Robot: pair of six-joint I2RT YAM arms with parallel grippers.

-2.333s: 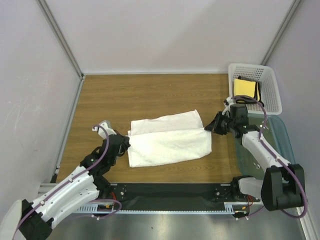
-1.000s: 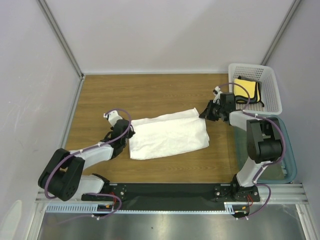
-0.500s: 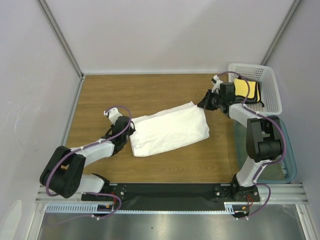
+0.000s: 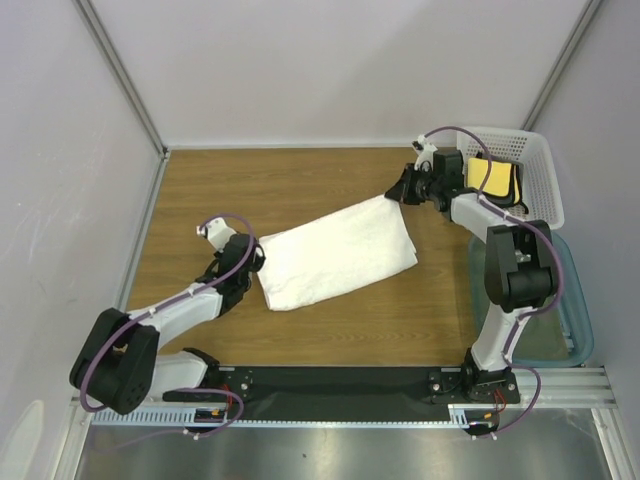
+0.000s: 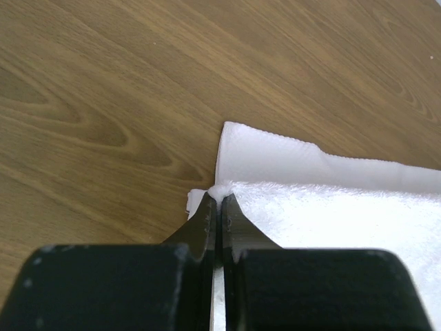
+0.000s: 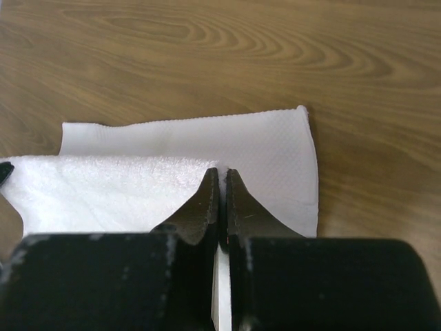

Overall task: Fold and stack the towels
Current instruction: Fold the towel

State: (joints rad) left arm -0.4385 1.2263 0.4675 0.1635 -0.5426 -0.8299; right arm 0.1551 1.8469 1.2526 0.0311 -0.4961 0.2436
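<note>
A large white towel (image 4: 338, 252) lies folded in two on the wooden table, slanting from near left up to far right. My left gripper (image 4: 253, 256) is shut on the towel's left corner, and the left wrist view shows its tips (image 5: 220, 194) pinching the terry cloth (image 5: 331, 207). My right gripper (image 4: 396, 191) is shut on the towel's far right corner, with its tips (image 6: 222, 174) clamped on the upper layer (image 6: 138, 186). A small yellow towel (image 4: 491, 178) with dark edging lies in the basket.
A white perforated basket (image 4: 535, 150) stands at the far right corner. A teal bin (image 4: 578, 300) sits beside the right arm at the table's right edge. Grey walls close in the left, back and right sides.
The right gripper has pulled the towel's right end toward the far side, and the towel has swung from nearly level to slanted. The left gripper has shifted only slightly, holding its corner.
</note>
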